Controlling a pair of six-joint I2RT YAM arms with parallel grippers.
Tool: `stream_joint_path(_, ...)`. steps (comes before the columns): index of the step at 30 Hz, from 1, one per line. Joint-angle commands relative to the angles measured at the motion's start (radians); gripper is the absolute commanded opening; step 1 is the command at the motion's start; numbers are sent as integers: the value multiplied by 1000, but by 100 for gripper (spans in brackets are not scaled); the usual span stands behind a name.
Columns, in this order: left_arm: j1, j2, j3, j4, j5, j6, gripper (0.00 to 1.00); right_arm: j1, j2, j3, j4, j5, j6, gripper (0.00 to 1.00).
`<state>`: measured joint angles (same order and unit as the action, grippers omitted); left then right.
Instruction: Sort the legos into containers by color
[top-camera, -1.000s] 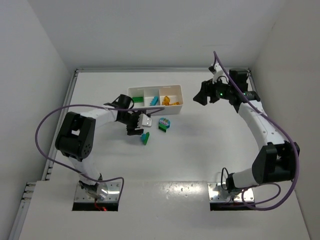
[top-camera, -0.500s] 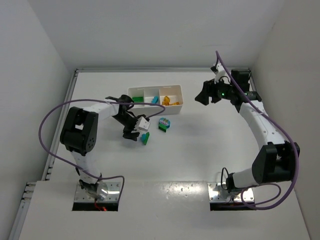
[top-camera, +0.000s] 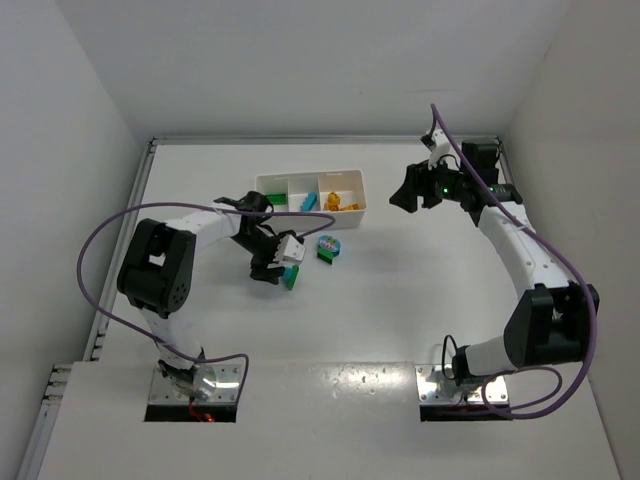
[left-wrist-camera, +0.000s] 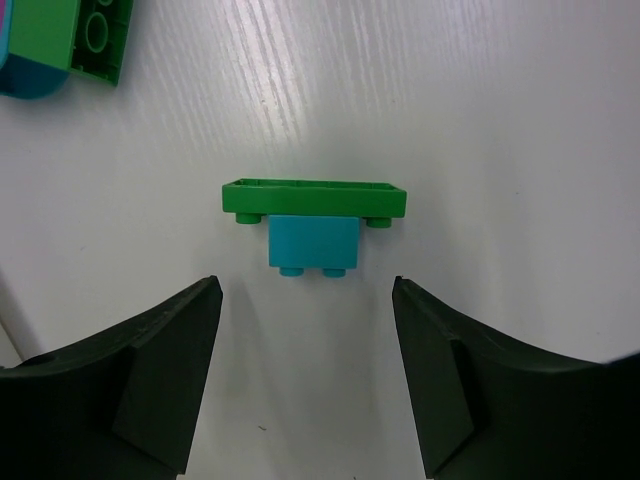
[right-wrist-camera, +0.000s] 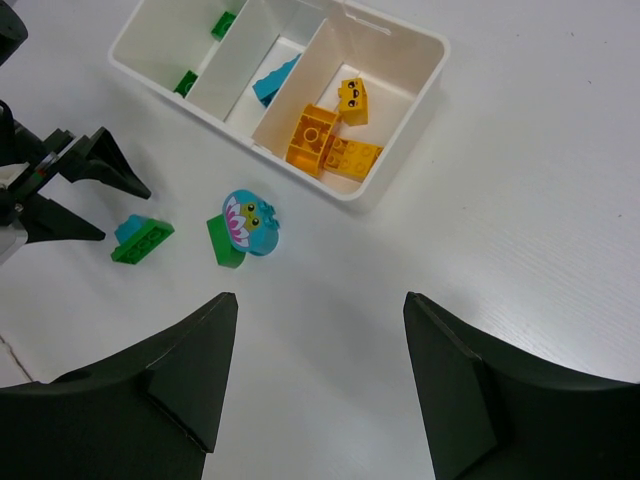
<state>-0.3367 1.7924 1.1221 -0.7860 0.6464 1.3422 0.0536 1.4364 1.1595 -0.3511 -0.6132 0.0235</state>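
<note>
A flat green lego joined to a small cyan lego (left-wrist-camera: 312, 225) lies on the table, just ahead of my open, empty left gripper (left-wrist-camera: 305, 330); it also shows from above (top-camera: 290, 277) and in the right wrist view (right-wrist-camera: 138, 240). A round cyan piece on a green brick (right-wrist-camera: 246, 226) lies near the white tray (top-camera: 355, 187). The tray holds green legos (right-wrist-camera: 225, 24) on the left, a cyan one (right-wrist-camera: 276, 80) in the middle and yellow-orange ones (right-wrist-camera: 333, 140) on the right. My right gripper (top-camera: 400, 190) hangs open and empty, right of the tray.
White walls close in the table on the left, back and right. My left arm's purple cable loops out over the left part of the table (top-camera: 100, 240). A second cyan-and-green pair (left-wrist-camera: 50, 45) shows at the top left of the left wrist view.
My left gripper has shifted slightly toward the front, closer to the green-and-cyan lego. The right arm has barely moved.
</note>
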Motion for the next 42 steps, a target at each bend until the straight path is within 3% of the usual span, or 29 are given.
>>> stream_joint_path(1, -16, -41, -5, 27, 12, -15, 75, -6, -28, -1, 21, -20, 6, 68)
stream_joint_path(42, -76, -13, -5, 27, -17, -61, 61, -6, -37, -20, 12, -20, 6, 68)
